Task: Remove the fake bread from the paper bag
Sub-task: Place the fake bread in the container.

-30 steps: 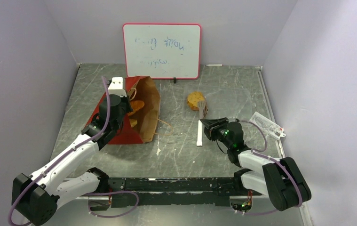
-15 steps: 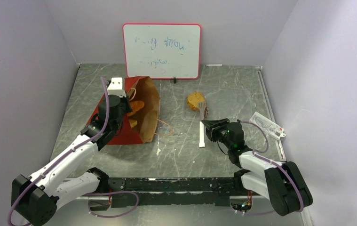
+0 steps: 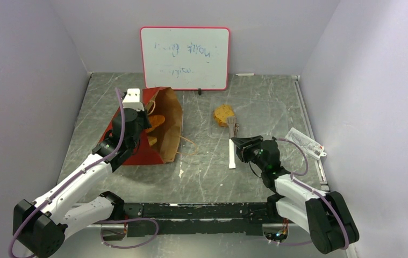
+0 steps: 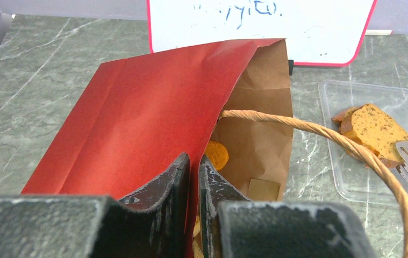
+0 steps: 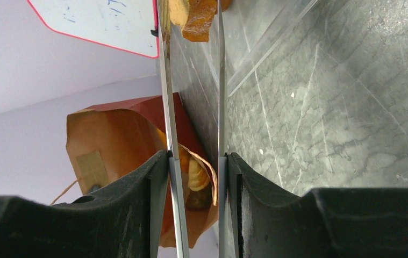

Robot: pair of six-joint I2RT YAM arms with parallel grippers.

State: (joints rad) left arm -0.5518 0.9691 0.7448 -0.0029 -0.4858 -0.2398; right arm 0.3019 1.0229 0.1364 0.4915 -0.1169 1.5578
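Note:
The paper bag [image 3: 143, 153] lies on its side at the left, red outside, brown inside, mouth facing right. My left gripper [image 3: 138, 124] [image 4: 193, 158] is shut on the edge of the bag's [image 4: 148, 118] upper wall, holding the mouth open. Orange fake bread pieces [image 3: 157, 119] [image 4: 218, 155] lie inside, and a pale roll [image 5: 196, 174] shows in the mouth. One yellow-orange slice [image 3: 223, 114] [image 4: 376, 129] [image 5: 196, 16] lies outside on a clear tray [image 4: 341, 177]. My right gripper [image 3: 238, 145] [image 5: 193, 156] is shut on the tongs [image 3: 231, 156] [image 5: 165, 80], whose tips reach the slice.
A whiteboard [image 3: 185, 58] leans on the back wall. A white packet [image 3: 303, 141] lies at the right edge. The bag's loop handle [image 4: 325, 134] arcs out over the table [image 3: 207, 177] toward the tray. Side walls close in left and right.
My right gripper and the tongs have shifted slightly to the right and nearer. The left arm and the bag have not moved.

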